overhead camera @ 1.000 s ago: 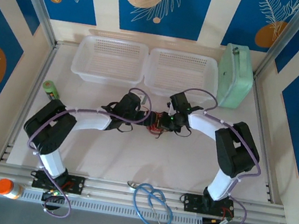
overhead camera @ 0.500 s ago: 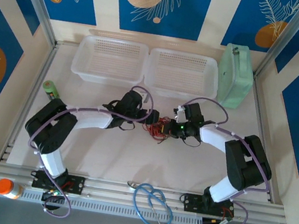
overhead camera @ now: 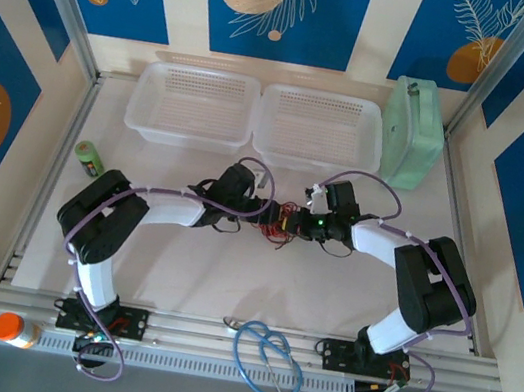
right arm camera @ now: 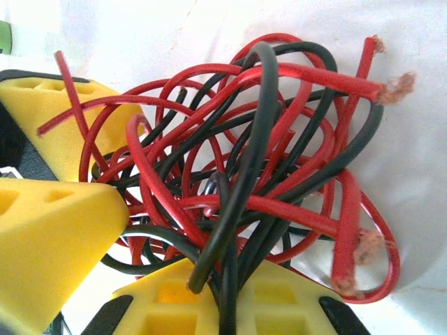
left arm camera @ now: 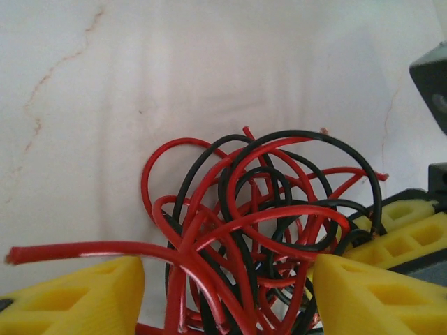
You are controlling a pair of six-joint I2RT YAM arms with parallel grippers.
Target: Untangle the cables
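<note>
Near the centre of the table (overhead camera: 177,273), the cables (overhead camera: 281,230), a rounded red and black knot with no clear long axis, lie directly between the 2 grippers, which face each other along a left-right line. The right gripper (overhead camera: 301,225) is pressed together on black strands at the knot's right edge. The left gripper (left arm camera: 227,279), equally close, stands spread with the knot's left side between its fingers, so the separating pull should probably run along that line.

The tangled bunch of thin red and black wires (overhead camera: 281,228) lies mid-table between the left gripper (overhead camera: 266,211) and the right gripper (overhead camera: 295,224), in front of two white perforated plastic baskets (overhead camera: 188,132) set side by side, with the blue tubed stethoscope (overhead camera: 266,359) at the near edge.
</note>
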